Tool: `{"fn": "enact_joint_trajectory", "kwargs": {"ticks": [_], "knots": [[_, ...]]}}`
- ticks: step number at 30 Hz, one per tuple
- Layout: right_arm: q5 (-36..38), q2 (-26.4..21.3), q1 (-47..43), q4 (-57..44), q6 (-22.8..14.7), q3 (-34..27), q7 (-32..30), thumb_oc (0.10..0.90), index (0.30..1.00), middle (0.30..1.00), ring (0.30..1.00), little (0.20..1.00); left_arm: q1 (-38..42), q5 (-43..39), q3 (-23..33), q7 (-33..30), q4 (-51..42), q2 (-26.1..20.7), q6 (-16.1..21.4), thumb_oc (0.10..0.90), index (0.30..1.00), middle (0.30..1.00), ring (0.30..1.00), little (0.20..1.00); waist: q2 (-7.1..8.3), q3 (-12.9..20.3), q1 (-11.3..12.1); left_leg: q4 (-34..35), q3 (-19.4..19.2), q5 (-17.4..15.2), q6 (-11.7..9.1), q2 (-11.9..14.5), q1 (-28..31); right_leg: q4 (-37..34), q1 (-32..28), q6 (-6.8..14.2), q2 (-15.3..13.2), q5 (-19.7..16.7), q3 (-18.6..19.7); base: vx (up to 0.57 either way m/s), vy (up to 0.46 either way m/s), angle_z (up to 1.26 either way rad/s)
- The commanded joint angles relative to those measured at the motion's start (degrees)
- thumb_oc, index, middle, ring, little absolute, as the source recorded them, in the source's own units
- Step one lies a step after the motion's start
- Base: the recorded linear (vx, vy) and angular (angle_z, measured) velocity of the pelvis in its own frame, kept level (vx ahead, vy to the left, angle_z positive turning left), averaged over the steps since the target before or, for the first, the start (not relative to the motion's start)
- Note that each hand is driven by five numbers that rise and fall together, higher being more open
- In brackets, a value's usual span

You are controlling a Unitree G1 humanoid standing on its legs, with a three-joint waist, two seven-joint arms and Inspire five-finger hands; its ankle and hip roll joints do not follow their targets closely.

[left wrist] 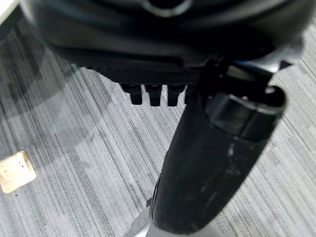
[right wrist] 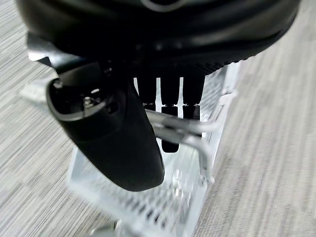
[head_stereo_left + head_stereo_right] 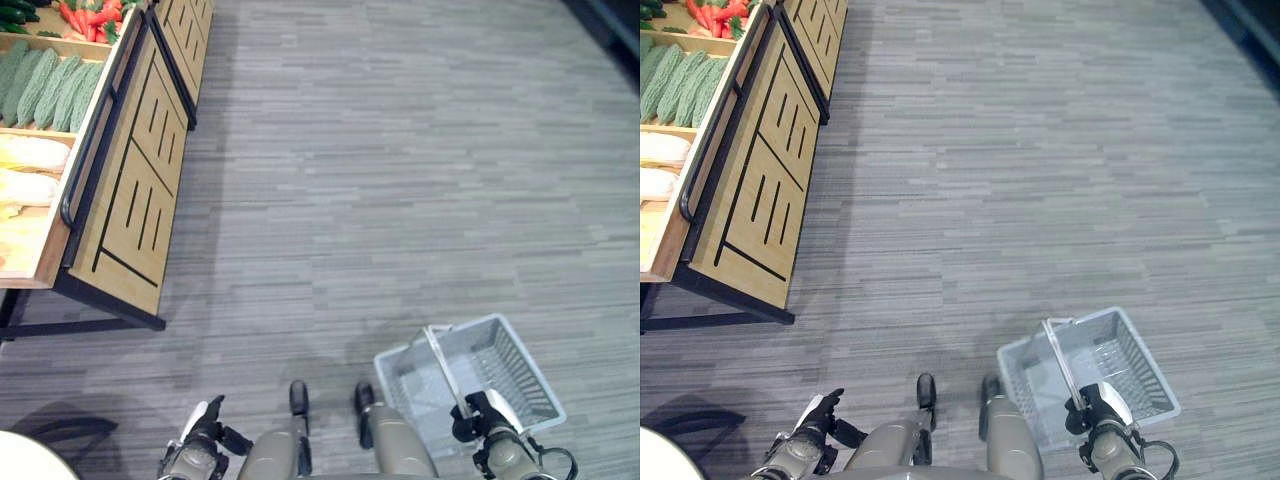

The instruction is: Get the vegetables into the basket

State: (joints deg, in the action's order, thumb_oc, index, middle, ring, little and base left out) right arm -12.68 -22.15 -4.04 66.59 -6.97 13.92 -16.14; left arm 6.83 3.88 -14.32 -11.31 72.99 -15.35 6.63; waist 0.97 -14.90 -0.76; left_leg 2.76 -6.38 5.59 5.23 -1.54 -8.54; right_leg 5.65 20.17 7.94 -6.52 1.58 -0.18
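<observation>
Grey floor, eye views: light grey plastic basket (image 3: pixel 500 375) hangs at lower right, its handle (image 3: pixel 441 362) in the right robot hand (image 3: pixel 478 418).
Wooden stand (image 3: pixel 130 190), far left: green gourds (image 3: pixel 45 85), red peppers (image 3: pixel 90 18), pale vegetables (image 3: pixel 28 170) (none in the basket).
Left robot hand (image 3: pixel 205 432): low at left, well apart from the stand.
Left wrist view: fingers (image 1: pixel 154 94) spread, holding nothing.
Right wrist view: fingers (image 2: pixel 170 106) hooked round the handle (image 2: pixel 185 131).

Basket (image 3: pixel 500 370) hung at lower right of frame, right hand (image 3: pixel 478 415) at its handle (image 3: pixel 445 368). Produce stand (image 3: pixel 130 190) stood upper left, vegetables (image 3: pixel 45 85) in its bins. Left hand (image 3: pixel 205 432) lower left.
</observation>
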Motion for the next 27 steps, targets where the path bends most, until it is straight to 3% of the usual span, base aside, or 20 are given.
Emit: {"fn": "enact_joint_trajectory", "kwargs": {"ticks": [1,5,12,24,26,27], "knots": [[-1.2,-5.0,1.0,-3.3,-1.2,-0.3,-1.3,0.400,0.300,0.300,0.300,0.300,-2.0,0.4,1.0,-0.6,-1.2,-1.7,1.0,0.900,1.000,1.000,1.000,1.000,1.48,0.1,-0.8,-5.1,1.8,-10.3,-5.1,-0.4,9.6,-2.1,-2.2,1.4,-0.7,-14.1,0.6,0.18,-0.130,0.36],[-1.1,-5.4,0.9,-2.1,-1.4,0.3,-1.1,0.400,0.300,0.300,0.300,0.300,-2.0,-0.3,1.5,-0.8,0.2,-0.9,0.7,0.900,1.000,1.000,1.000,1.000,1.87,0.6,-0.2,-7.7,2.6,-11.0,-6.4,1.0,10.0,-1.8,-4.4,-0.5,0.7,-13.6,-0.9,0.15,-0.203,0.49],[0.9,-5.9,1.2,-1.1,-1.5,-0.1,-1.6,0.400,0.300,0.300,0.300,0.300,0.3,-1.5,0.1,-1.7,-0.1,-0.1,0.2,0.900,1.000,1.000,1.000,1.000,1.15,1.7,-0.9,-5.2,5.2,-8.2,-8.1,4.4,9.5,1.5,-3.0,-2.6,3.4,-9.2,-3.0,0.08,-0.140,0.29],[0.8,-4.8,1.3,2.5,-0.9,0.5,-1.3,0.400,0.300,0.300,0.300,0.300,2.2,-2.1,-1.0,-2.6,-0.5,-0.1,-0.1,0.900,1.000,1.000,1.000,1.000,-0.19,2.4,-1.3,-2.2,5.8,-6.9,-8.8,6.2,11.0,5.5,-1.4,-3.3,4.0,-6.0,-4.0,0.06,-0.043,0.11],[0.6,-5.0,1.7,3.2,-0.7,0.2,-1.3,0.400,0.300,0.300,0.300,0.300,2.0,-2.1,-0.5,-2.4,-0.3,-0.3,-0.2,0.900,1.000,1.000,1.000,1.000,-0.41,2.2,-1.5,-5.8,5.8,-6.2,-9.7,6.7,10.1,5.7,-1.9,-4.1,4.4,-5.0,-3.7,0.08,-0.114,0.14],[0.6,-5.8,2.2,3.6,-0.8,-0.5,-1.5,0.400,0.300,0.300,0.300,0.300,2.2,-2.2,-0.4,-2.3,-0.6,-0.5,-0.1,0.900,1.000,1.000,1.000,1.000,0.20,1.1,-0.8,-15.9,6.6,-3.8,-10.7,5.7,5.2,5.1,-4.2,-5.4,4.5,-4.1,-3.5,0.06,-0.195,0.39]]}}
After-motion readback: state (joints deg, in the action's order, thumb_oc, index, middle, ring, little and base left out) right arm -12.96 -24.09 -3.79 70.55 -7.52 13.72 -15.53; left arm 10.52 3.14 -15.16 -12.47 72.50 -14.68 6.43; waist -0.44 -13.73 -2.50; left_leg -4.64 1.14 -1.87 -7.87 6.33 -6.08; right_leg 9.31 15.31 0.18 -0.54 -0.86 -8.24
